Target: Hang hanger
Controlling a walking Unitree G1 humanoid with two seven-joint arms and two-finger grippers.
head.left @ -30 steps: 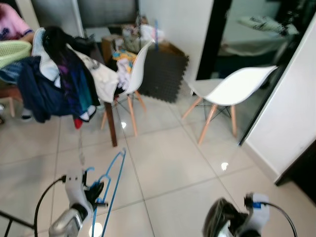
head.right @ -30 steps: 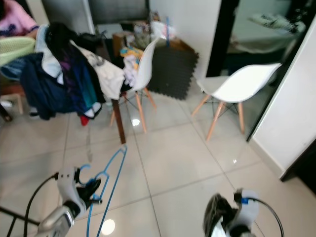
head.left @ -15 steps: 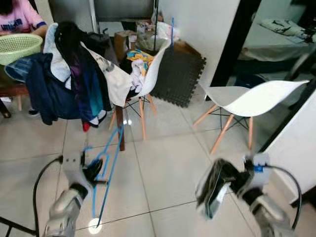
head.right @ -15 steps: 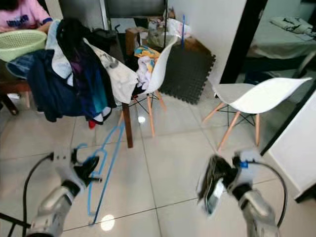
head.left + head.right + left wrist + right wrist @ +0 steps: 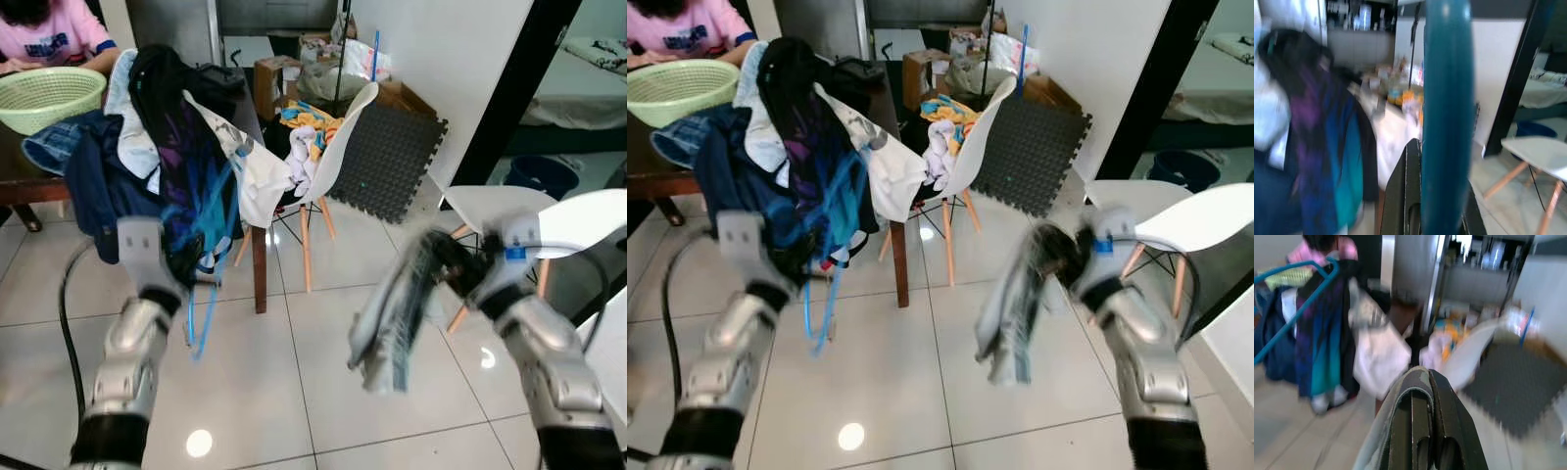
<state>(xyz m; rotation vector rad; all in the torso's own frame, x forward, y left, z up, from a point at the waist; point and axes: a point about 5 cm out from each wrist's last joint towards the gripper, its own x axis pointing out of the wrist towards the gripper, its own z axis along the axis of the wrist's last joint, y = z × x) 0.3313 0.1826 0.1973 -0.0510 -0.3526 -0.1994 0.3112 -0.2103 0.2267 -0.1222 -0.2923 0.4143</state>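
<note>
A blue hanger (image 5: 209, 257) hangs from my left gripper (image 5: 182, 264), which is shut on it at chest height in front of the clothes pile. In the left wrist view the hanger's bar (image 5: 1445, 117) runs across close to the black fingers (image 5: 1406, 196). My right gripper (image 5: 443, 262) is shut on a grey garment (image 5: 387, 315) that droops, blurred, over the tiled floor. The right wrist view has that cloth (image 5: 1399, 404) draped over the fingers (image 5: 1444, 428), with the hanger (image 5: 1299, 312) off to one side.
A dark table holds a heap of clothes (image 5: 162, 147) and a green basket (image 5: 51, 93); a person in pink (image 5: 54, 29) sits behind it. A white chair (image 5: 338, 137) with laundry stands beside the table, another white chair (image 5: 578, 220) at right. A black foam mat (image 5: 387, 162) leans by the wall.
Both arms have risen: the hanger came up from near the floor to in front of the clothes pile, and the garment lifted higher. The camera has tilted up and moved closer to the table.
</note>
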